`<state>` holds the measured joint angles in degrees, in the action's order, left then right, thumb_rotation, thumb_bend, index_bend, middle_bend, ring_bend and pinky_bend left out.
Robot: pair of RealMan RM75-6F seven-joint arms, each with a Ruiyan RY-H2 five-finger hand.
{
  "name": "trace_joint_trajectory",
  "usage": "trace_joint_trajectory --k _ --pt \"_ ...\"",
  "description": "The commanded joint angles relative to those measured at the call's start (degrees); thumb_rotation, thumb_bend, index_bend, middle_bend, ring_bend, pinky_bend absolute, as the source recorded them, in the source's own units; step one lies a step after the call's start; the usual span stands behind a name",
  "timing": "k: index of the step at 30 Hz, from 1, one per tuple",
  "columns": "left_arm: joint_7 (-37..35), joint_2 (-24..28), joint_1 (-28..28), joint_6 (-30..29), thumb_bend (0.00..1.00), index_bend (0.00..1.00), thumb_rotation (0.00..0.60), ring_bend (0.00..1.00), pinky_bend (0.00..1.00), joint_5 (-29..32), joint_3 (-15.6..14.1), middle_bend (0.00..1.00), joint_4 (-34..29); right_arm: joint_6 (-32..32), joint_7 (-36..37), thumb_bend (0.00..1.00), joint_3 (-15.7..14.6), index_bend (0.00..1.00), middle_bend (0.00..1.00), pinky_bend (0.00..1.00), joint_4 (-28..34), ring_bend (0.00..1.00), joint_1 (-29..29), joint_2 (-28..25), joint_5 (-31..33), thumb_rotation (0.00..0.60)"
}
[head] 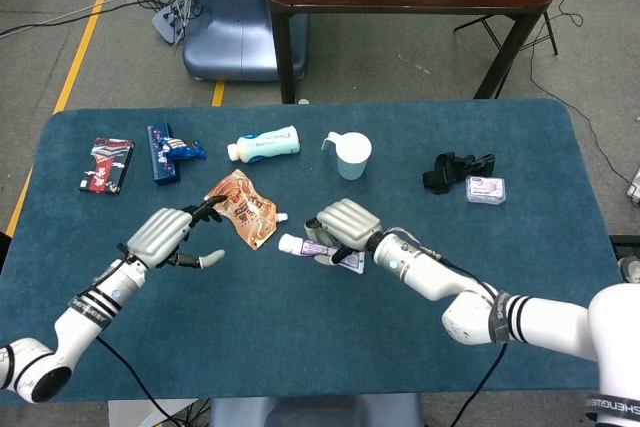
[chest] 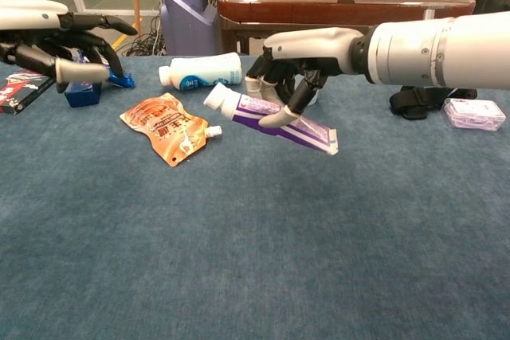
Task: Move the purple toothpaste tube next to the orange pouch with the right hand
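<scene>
Right hand (chest: 296,77) fingers are wrapped around the purple toothpaste tube (chest: 275,120), whose middle is hidden. White cap is aimed at the orange pouch (chest: 166,127). Left hand (head: 172,235) is spread, holding nothing.

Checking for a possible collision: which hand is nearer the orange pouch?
Left, narrowly. In the head view the left hand hovers just left of the orange pouch, fingertips near its edge; the right hand, holding the purple toothpaste tube, sits to its right.
</scene>
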<state>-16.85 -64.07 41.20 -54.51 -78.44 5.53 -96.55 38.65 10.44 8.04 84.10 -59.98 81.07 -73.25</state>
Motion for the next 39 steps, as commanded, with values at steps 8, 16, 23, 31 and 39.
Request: trace_joint_trajectory --k 8,16,23,31,39 --pt "-11.7 -2.2 -2.4 -1.8 0.06 0.00 0.000 0.04 0.18 4.0 4.4 0.06 -2.4 5.3 3.0 0.81 1.9 0.83 0.77 0.59 -0.7 0.65 2.3 7.3 -2.1 0.600" --pt "-6.6 -9.0 -2.6 -6.2 0.03 0.00 0.000 0.02 0.12 4.4 5.9 0.03 0.2 8.0 2.4 0.81 4.2 0.83 0.77 0.62 -3.1 0.66 2.3 13.6 -1.0 0.600" --pt "-4.8 -15.2 -2.5 -9.0 0.02 0.00 0.000 0.01 0.10 1.8 6.1 0.02 4.9 9.4 2.8 0.81 5.8 0.84 0.78 0.62 -6.9 0.67 1.8 18.8 -0.8 0.600" --pt "-5.9 -19.5 -1.8 -8.7 0.01 0.00 0.000 0.01 0.08 1.4 6.6 0.01 8.5 11.6 3.0 0.81 6.8 0.84 0.78 0.63 -11.5 0.67 1.1 23.9 -2.5 0.600" --pt "-6.3 -21.4 -1.3 -7.3 0.00 0.00 0.000 0.00 0.08 2.6 7.2 0.00 9.5 11.8 3.4 0.81 7.5 0.84 0.78 0.63 -15.1 0.68 0.6 27.2 -2.8 0.600"
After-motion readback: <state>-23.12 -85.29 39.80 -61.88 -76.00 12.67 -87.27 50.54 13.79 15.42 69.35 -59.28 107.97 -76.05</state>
